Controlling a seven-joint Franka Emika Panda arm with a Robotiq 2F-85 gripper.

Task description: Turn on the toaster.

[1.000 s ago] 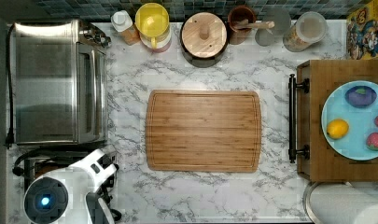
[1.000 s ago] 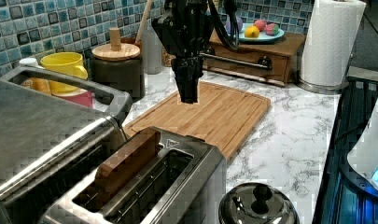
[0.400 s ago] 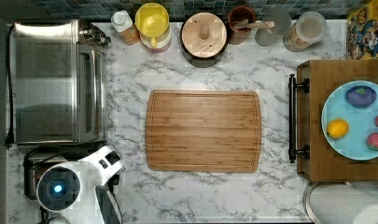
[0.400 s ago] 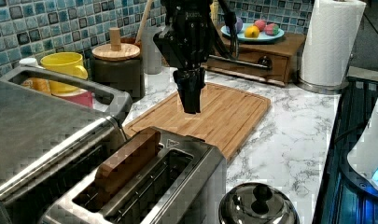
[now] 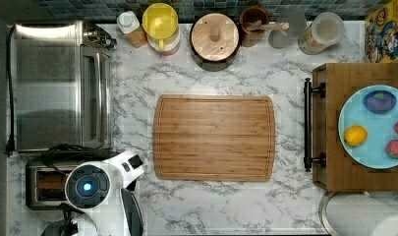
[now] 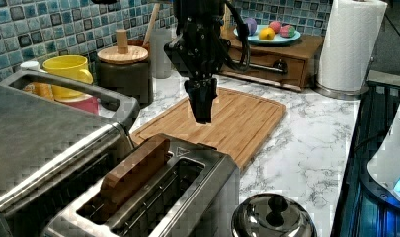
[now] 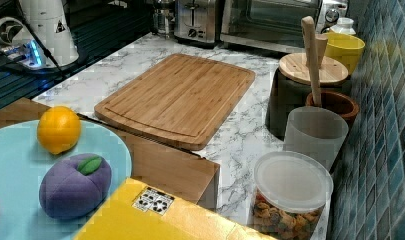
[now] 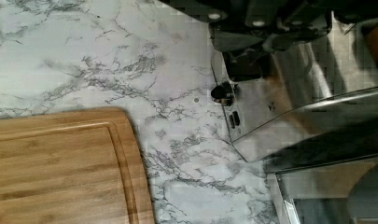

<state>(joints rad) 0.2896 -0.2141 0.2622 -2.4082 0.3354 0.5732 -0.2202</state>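
Observation:
The toaster [image 6: 158, 197] is a small brushed-steel box at the counter's near corner in the left view, with a brown slice [image 6: 136, 170] standing in one slot. My gripper [image 6: 202, 116] hangs fingers-down just beyond the toaster's end, over the bare marble beside the cutting board [image 6: 227, 118], shut and holding nothing. In the wrist view the toaster's end face [image 8: 270, 107] with a small round dial [image 8: 221, 92] and a dark lever part [image 8: 245, 63] lies right under the gripper [image 8: 259, 42]. From above, my white arm [image 5: 96, 189] covers most of the toaster [image 5: 39, 184].
A large steel toaster oven [image 5: 59, 86] stands beside the toaster. A shiny kettle lid [image 6: 274, 217] sits in front. Jars and a yellow mug [image 5: 159, 22] line the back wall. A wooden stand with a fruit plate [image 5: 373, 125] and a paper-towel roll [image 6: 348, 44] stand on the far side.
My gripper has come down and closer to the toaster's end in the left view. In the top view the arm has shifted up and to the right.

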